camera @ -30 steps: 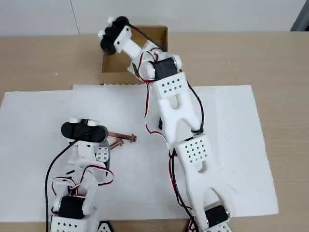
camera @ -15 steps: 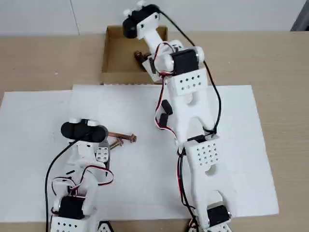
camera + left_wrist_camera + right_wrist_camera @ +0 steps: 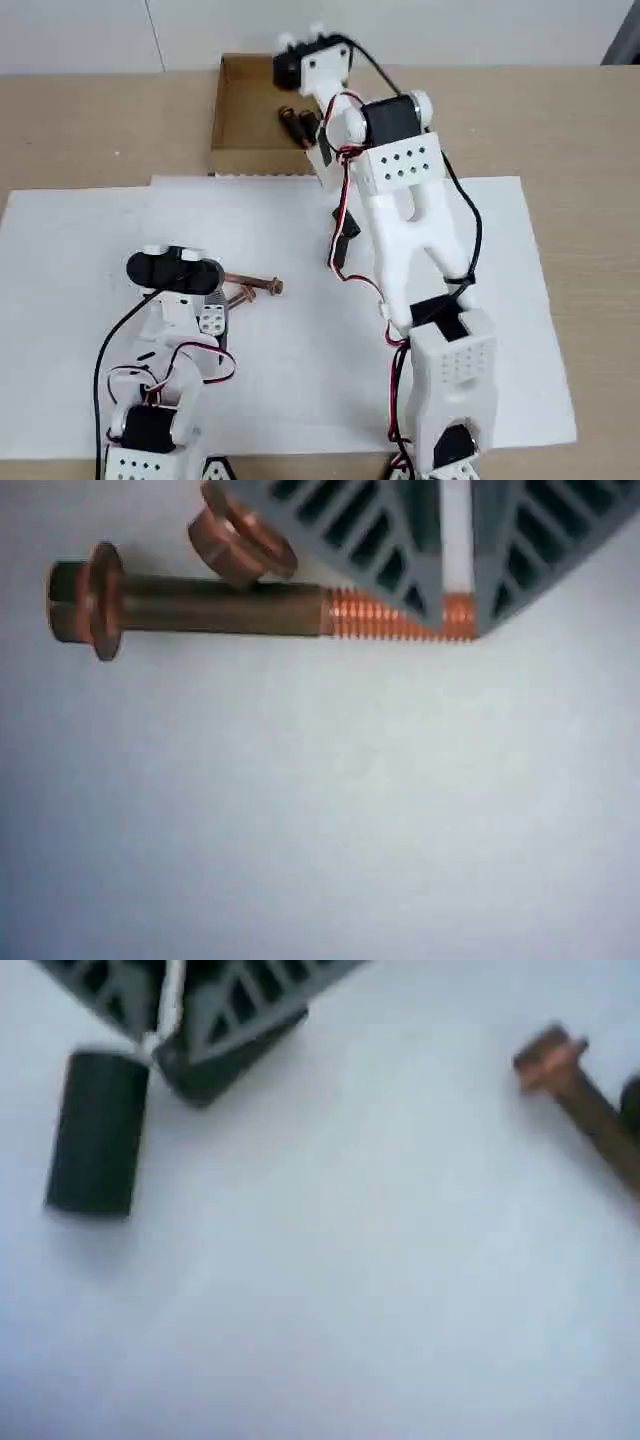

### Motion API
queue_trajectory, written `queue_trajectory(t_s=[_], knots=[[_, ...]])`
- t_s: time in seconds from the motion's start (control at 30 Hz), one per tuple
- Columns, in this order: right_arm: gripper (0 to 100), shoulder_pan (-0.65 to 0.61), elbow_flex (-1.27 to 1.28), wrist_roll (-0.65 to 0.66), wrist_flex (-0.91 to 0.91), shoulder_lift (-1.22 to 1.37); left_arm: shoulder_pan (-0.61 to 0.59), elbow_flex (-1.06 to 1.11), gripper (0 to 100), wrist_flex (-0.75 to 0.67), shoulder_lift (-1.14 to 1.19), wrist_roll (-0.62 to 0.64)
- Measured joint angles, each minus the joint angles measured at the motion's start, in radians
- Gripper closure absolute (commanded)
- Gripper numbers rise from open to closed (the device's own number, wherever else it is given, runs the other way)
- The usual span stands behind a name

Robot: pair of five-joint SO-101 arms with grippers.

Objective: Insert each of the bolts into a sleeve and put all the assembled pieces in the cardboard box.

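A copper bolt (image 3: 200, 605) lies on the white paper (image 3: 90, 260), and a second bolt's head (image 3: 240, 540) rests beside it. My left gripper (image 3: 458, 620) hangs shut just over the first bolt's threaded end, with only a slit between the fingers. From above, both bolts (image 3: 252, 286) lie just right of the left arm. The right arm (image 3: 400, 170) stretches to the cardboard box (image 3: 228, 105), where assembled pieces (image 3: 298, 122) lie. In the right wrist view my right gripper (image 3: 150, 1048) is shut beside a black sleeve (image 3: 95, 1130), with another bolt (image 3: 575, 1085) farther off.
Two black sleeves (image 3: 341, 224) lie on the paper, partly under the right arm. The paper covers most of the wooden table (image 3: 100, 120). The box stands beyond the paper's far edge.
The right arm has swung from the box's left side to its right edge and drawn back. Assembled pieces now show inside the box. The left arm has kept still.
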Motion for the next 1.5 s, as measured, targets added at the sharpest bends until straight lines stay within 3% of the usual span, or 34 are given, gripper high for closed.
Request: queue_trajectory(t_s=[0.23, 0.43, 0.63, 0.8, 1.27, 1.43, 1.5], knots=[[99.5, 0.000, 0.049, 0.002, -0.003, 0.061, 0.000, 0.000, 99, 0.000, 0.000, 0.000], [98.7, 0.000, 0.051, 0.141, -0.020, 0.178, 0.000, 0.000, 99, 0.000, 0.000, 0.000], [84.3, 0.002, 0.051, 0.166, -0.021, 0.232, 0.000, 0.000, 99, 0.000, 0.000, 0.000], [83.8, 0.002, 0.051, 0.166, -0.057, 0.236, 0.000, 0.000, 99, 0.000, 0.000, 0.000], [84.2, 0.028, 0.051, 0.166, -0.152, 0.362, 0.000, 0.000, 99, 0.000, 0.000, 0.000], [98.0, 0.035, 0.041, 0.169, -0.160, 0.397, 0.000, 0.000, 99, 0.000, 0.000, 0.000], [98.7, 0.046, 0.037, 0.169, -0.167, 0.402, 0.000, 0.000, 99, 0.000, 0.000, 0.000]])
